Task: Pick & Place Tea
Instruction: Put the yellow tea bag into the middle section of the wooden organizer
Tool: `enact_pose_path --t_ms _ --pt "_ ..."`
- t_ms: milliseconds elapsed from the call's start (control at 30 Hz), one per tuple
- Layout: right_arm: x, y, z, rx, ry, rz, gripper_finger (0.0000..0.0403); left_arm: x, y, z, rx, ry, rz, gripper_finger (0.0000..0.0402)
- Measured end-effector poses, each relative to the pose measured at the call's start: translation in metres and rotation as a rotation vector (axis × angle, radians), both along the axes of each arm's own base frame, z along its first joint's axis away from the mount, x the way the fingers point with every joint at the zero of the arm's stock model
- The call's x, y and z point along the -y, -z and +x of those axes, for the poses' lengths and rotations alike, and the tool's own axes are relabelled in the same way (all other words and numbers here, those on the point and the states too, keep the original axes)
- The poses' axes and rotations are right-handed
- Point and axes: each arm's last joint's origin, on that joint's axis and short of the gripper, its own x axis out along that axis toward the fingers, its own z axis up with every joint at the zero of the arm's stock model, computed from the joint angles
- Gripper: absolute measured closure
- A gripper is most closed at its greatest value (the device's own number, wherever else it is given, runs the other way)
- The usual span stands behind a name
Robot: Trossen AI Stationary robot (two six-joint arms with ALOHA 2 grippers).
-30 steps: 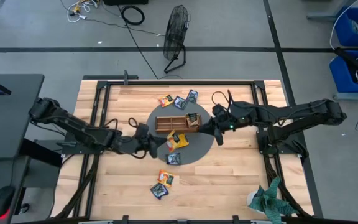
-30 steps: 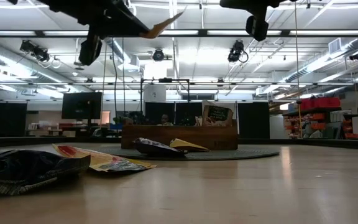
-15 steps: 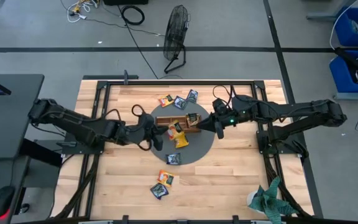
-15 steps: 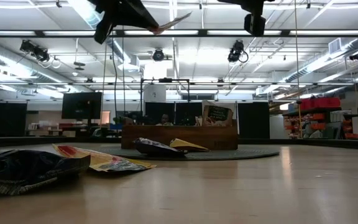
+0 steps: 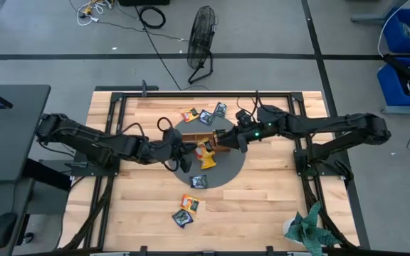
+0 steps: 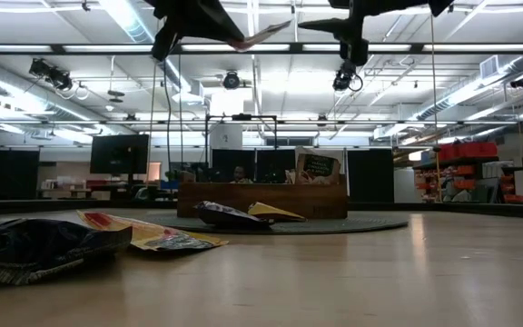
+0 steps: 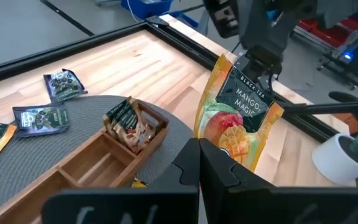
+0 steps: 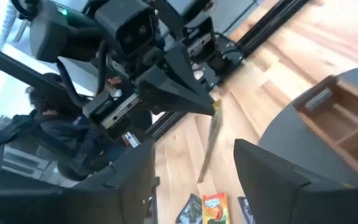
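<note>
An orange mango tea sachet (image 7: 238, 115) hangs in the air above the grey round mat (image 5: 226, 171), with my left gripper (image 7: 199, 146) shut on it. My right gripper (image 8: 194, 149) is open. It faces the sachet's free end (image 7: 244, 65), one finger on each side; whether they touch it I cannot tell. A brown wooden tray (image 5: 199, 136) rests on the mat with a green sachet (image 7: 124, 117) standing in its end compartment. Other sachets lie flat at the far side (image 5: 206, 116), on the mat (image 5: 199, 181) and nearer (image 5: 186, 210). My left gripper pinches the mango sachet's one short edge (image 7: 213, 142) between its two fingers. The fingers come level from the table's left. The sachet sticks out beyond them toward the right arm, nearly level, tipped slightly up (image 6: 263, 34), clear of mat and tray.
Black frame rails (image 5: 119, 107) run along the table's sides. A white cup with green cloth (image 5: 301, 227) stands at the near right corner. Bare wood lies near the front edge. A fan (image 5: 203, 35) stands on the floor beyond the table.
My left gripper has carried the sachet toward the far and right side, over the tray's near edge, keeping it lifted. My right gripper has moved left toward the sachet and opened.
</note>
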Motion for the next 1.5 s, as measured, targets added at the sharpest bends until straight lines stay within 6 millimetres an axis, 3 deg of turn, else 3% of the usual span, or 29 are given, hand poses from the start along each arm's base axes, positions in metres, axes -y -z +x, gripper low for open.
enact_pose_path --t_ms 867,1200,1500 --pt "0.002 0.032 0.035 -0.055 -0.03 0.059 0.0212 -0.005 0.001 0.003 -0.009 -0.006 0.017 0.0401" --pt "0.016 0.017 0.038 -0.039 -0.025 0.035 0.0298 -0.005 0.001 0.003 -0.007 -0.008 0.012 0.0401" --pt "0.016 0.021 0.037 -0.089 -0.053 0.024 0.0391 -0.006 0.0 0.003 -0.006 -0.017 0.019 0.0401"
